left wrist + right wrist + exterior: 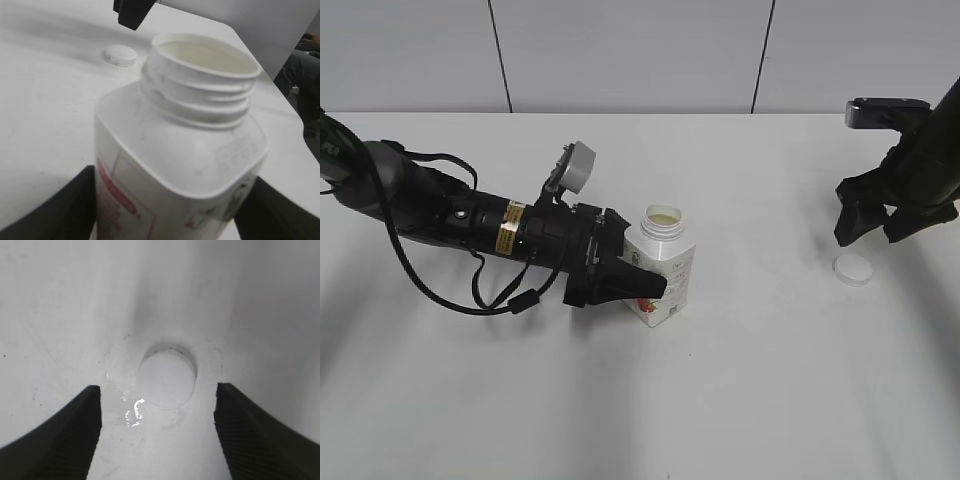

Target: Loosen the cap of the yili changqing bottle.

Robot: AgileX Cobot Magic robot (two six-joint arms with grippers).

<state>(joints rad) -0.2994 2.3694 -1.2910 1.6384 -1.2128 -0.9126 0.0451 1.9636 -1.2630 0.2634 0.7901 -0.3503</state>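
The yili changqing bottle (663, 266) stands upright mid-table with its threaded neck open and no cap on; it fills the left wrist view (185, 150). My left gripper (638, 282) is shut on the bottle's body, one jaw on each side (170, 210). The white cap (852, 269) lies flat on the table at the right; it also shows in the left wrist view (120, 55) and in the right wrist view (166, 378). My right gripper (880, 228) hangs open just above the cap, its jaws (157, 427) wide apart and empty.
The white table (740, 400) carries a small wet patch around the cap (131, 412). A grey panelled wall (620, 50) runs along the far edge. The left arm's cable (470, 290) loops on the table at the left.
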